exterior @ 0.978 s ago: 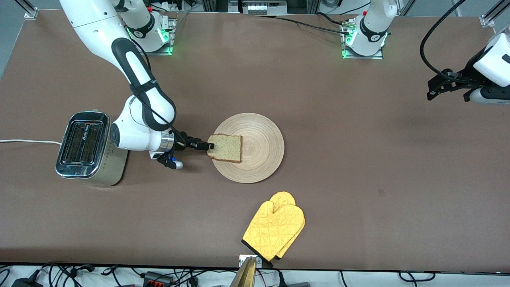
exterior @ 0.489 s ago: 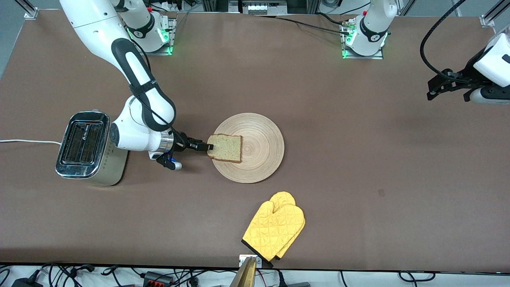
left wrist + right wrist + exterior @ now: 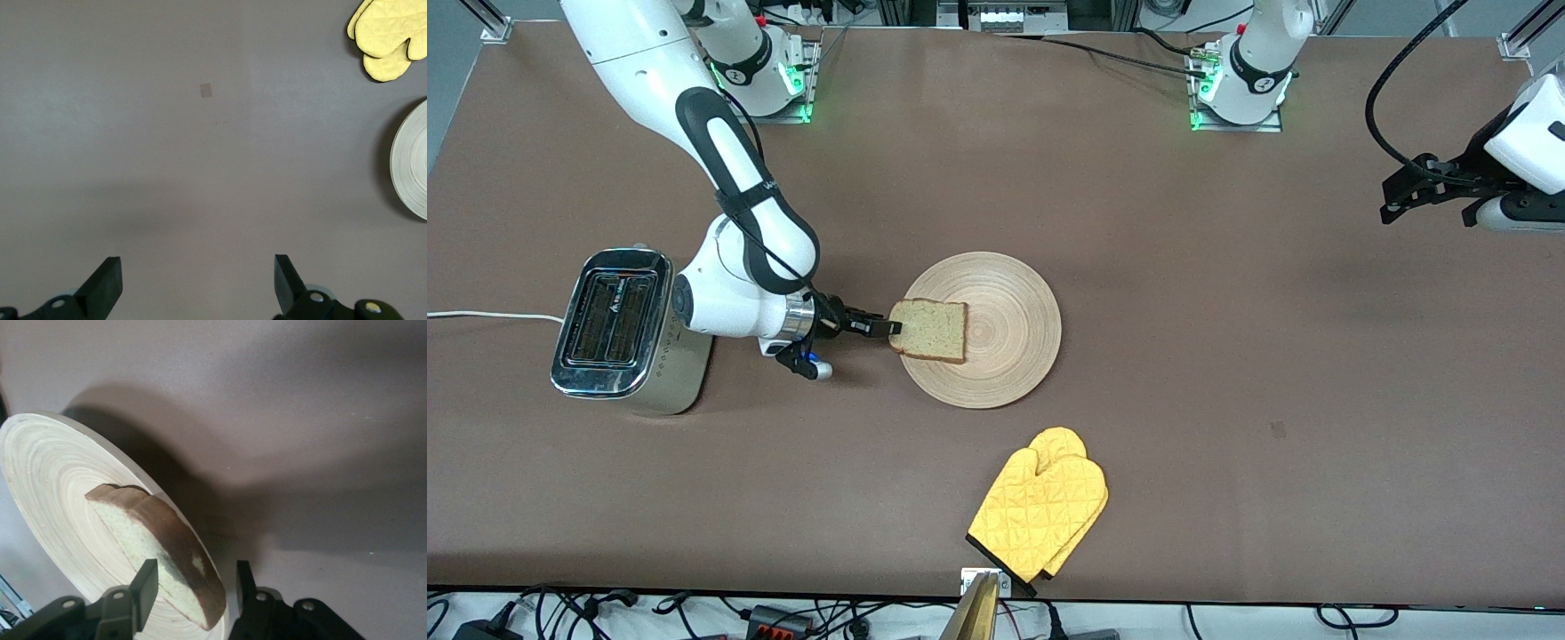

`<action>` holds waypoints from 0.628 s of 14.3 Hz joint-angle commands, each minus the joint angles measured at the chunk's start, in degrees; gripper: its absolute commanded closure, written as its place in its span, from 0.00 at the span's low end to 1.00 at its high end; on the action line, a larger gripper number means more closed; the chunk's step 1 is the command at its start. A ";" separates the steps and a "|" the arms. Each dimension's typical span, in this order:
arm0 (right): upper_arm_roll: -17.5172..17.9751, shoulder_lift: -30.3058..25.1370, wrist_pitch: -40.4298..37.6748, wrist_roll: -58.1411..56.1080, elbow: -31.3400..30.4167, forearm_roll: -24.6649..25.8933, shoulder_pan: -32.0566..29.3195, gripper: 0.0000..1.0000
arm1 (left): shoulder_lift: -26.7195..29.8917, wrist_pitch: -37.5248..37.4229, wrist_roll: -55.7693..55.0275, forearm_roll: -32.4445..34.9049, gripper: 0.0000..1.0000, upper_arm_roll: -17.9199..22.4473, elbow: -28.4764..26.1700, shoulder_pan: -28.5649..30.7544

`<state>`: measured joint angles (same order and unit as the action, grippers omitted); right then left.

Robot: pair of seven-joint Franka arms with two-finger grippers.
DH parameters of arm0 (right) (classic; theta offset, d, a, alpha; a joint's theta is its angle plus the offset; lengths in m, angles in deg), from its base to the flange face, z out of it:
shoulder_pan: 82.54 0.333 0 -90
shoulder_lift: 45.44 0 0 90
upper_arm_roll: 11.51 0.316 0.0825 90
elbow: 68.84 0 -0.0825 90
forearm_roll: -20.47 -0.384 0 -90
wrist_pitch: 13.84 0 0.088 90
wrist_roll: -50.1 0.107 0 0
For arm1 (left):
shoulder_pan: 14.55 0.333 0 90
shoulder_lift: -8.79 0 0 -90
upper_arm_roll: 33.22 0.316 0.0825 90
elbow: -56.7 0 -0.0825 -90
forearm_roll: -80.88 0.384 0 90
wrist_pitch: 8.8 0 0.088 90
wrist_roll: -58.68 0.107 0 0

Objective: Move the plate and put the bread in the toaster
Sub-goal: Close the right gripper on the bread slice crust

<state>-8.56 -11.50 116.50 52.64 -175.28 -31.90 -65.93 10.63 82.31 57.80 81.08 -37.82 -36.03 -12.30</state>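
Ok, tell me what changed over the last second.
Almost nothing visibly changed. The right gripper stays at the bread edge on the plate, fingers either side, its wrist drawn back marginally toward the toaster. The left gripper waits open over bare table.

right gripper [image 3: 891, 328] at bread [image 3: 931, 330]
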 commanded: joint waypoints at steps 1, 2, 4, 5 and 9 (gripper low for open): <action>0.04 0.25 0.79 0.01 0.18 -2.12 0.18 0.50 | -0.70 -1.02 0.98 0.51 0.00 -0.59 1.68 0.66; 0.04 0.25 0.79 0.09 0.26 -2.12 0.18 0.53 | -0.70 -1.02 0.98 0.51 0.00 -0.59 1.68 0.66; 0.04 0.25 0.88 0.09 0.26 -2.12 0.18 0.56 | -0.70 -1.02 0.98 0.51 0.00 -0.59 1.68 0.66; 0.04 0.25 0.88 0.09 0.26 -2.12 0.18 0.57 | -0.70 -0.93 0.98 0.51 0.00 -0.59 1.68 0.66; 0.04 0.25 0.97 0.01 0.26 -2.12 0.18 0.61 | -0.70 -1.02 0.98 0.51 0.00 -0.59 1.68 0.66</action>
<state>-8.57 -11.50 116.65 52.64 -175.27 -32.62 -65.93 10.63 82.31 57.80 81.08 -37.82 -36.03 -12.30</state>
